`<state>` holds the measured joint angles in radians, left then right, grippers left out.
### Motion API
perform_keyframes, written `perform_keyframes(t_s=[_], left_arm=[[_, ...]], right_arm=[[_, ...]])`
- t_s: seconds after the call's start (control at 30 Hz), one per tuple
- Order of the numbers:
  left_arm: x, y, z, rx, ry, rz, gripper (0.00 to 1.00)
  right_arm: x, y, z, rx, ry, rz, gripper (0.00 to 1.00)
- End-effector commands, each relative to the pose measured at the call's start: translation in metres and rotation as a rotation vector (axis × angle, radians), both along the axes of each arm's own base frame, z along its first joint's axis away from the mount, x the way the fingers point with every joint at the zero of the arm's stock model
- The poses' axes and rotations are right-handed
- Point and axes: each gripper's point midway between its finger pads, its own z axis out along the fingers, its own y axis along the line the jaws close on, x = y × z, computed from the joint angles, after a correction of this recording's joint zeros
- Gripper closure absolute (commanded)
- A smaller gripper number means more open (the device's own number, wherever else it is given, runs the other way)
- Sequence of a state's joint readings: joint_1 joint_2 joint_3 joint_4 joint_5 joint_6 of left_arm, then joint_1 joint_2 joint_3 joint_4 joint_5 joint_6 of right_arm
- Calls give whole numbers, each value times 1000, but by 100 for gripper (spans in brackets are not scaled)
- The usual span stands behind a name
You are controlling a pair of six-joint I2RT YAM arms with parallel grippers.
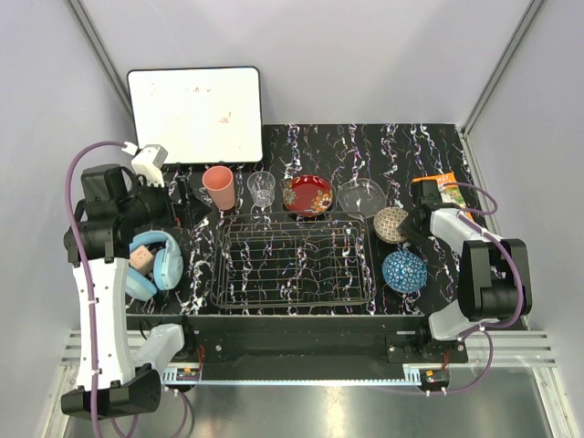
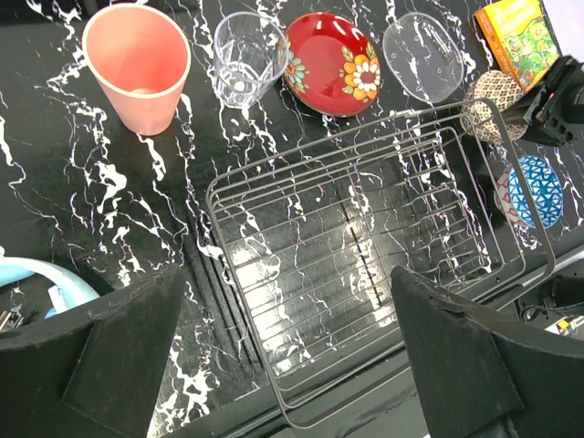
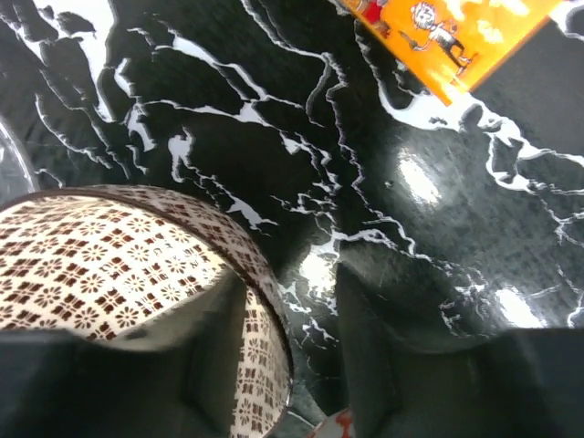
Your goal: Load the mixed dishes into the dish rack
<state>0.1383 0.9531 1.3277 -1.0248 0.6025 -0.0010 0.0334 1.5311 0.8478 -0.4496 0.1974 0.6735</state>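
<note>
Wire dish rack [image 1: 294, 257] stands mid-table [image 1: 411, 146]. Beige patterned bowl [image 3: 100, 265] sits just beside its far right corner. My right gripper [image 3: 290, 315] straddles the bowl's rim, jaws partly spread, outer finger clear. My left gripper [image 2: 292, 356] hangs left of the rack, spread wide.

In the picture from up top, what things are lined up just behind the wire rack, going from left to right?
salmon-pink cup → clear glass tumbler → red plate → clear glass bowl → beige patterned bowl → orange book
</note>
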Motion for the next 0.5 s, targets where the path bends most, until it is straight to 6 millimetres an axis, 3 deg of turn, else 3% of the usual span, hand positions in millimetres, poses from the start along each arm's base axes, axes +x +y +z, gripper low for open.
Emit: perform_keyframes(t_s=[0.0, 0.3, 0.47], left_arm=[[2, 2, 3, 7, -35, 12, 1], [1, 3, -5, 12, -28, 20, 1], [-1, 4, -9, 17, -29, 26, 1]], right_arm=[[10, 2, 4, 10, -52, 5, 67], [11, 2, 24, 9, -113, 24, 100], [9, -5, 65, -24, -223, 8, 100]])
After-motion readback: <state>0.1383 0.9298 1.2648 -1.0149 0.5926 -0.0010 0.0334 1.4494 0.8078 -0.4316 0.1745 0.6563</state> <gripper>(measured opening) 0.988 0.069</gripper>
